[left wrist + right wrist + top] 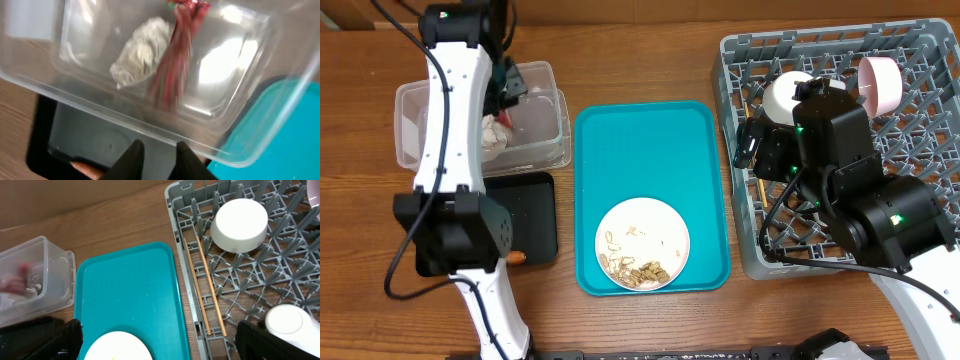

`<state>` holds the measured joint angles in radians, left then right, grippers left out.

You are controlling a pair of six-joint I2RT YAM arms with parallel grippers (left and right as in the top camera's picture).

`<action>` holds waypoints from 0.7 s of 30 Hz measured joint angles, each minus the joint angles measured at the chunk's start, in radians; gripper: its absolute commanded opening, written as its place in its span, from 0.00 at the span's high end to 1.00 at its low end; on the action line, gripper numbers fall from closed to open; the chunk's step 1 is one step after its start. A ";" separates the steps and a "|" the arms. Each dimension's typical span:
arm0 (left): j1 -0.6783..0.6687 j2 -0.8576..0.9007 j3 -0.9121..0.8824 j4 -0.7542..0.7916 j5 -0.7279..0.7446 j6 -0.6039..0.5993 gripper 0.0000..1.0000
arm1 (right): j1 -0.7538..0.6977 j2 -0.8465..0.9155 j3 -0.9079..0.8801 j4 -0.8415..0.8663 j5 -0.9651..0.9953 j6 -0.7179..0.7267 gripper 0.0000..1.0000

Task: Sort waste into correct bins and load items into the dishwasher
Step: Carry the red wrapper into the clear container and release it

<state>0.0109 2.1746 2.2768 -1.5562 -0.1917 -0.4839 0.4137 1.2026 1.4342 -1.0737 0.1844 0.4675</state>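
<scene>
Two waste pieces sit binned.

Overhead view: the crumpled wrapper point(494, 136) and red packet point(506, 118) are inside the clear tub point(545, 80). An orange piece point(519, 258) lies at the near edge of the black tray point(535, 215). The white plate point(642, 240), bearing food scraps point(638, 271), sits on the teal tray point(650, 140). The plate is judged stiff, smooth and breakable, best pinched at the rim and kept level.

Left wrist view: the left gripper point(157, 156) has its jaws slightly apart with nothing between them. The packet, blurred, shows just beside the wrapper; whether it rests on the tub floor cannot be told. Both look light and crinkly, so any fold should offer a hold. No lettering is legible.

Right wrist view: the right gripper point(157, 332) is spread wide and empty. The chopsticks point(205, 290) lie on the dish rack point(280, 275) near the white bowl point(239, 224). They look thin, rigid and prone to roll. No brand or label is readable.
</scene>
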 measured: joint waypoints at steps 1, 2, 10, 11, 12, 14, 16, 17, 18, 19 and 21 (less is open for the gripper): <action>0.003 0.004 -0.001 -0.003 0.010 0.008 0.00 | 0.000 0.000 0.000 0.000 0.000 0.000 0.00; 0.007 0.009 -0.002 -0.013 0.037 0.014 0.00 | 0.000 0.000 0.000 0.000 0.000 0.000 0.00; -0.008 -0.010 0.000 -0.116 0.291 0.138 0.17 | 0.000 0.000 0.000 0.000 0.000 0.000 0.00; -0.022 -0.016 0.000 -0.126 0.301 0.153 0.17 | 0.000 0.000 0.000 0.000 -0.001 0.000 0.00; -0.040 -0.023 0.000 -0.130 0.307 0.166 0.17 | 0.000 0.000 0.000 0.000 0.000 0.000 0.00; -0.090 -0.037 0.000 -0.130 0.313 0.183 0.19 | 0.000 0.000 0.000 0.000 0.000 0.000 0.00; -0.151 -0.049 0.000 -0.130 0.318 0.197 0.28 | 0.000 0.000 0.000 0.000 0.000 0.000 0.00; -0.177 -0.053 0.000 -0.130 0.322 0.201 0.29 | 0.000 0.000 0.000 0.000 0.000 0.000 0.00; -0.203 -0.056 0.000 -0.131 0.327 0.204 0.31 | 0.000 0.000 0.000 0.001 0.000 0.000 0.00; -0.225 -0.059 0.000 -0.131 0.331 0.205 0.34 | 0.000 0.000 0.000 0.000 0.000 0.000 0.00; -0.255 -0.068 0.000 -0.131 0.338 0.206 0.35 | 0.000 0.000 0.000 0.000 0.000 0.000 0.00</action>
<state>-0.2443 2.1071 2.2765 -1.6871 0.1463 -0.2775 0.4137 1.2026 1.4342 -1.0733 0.1844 0.4675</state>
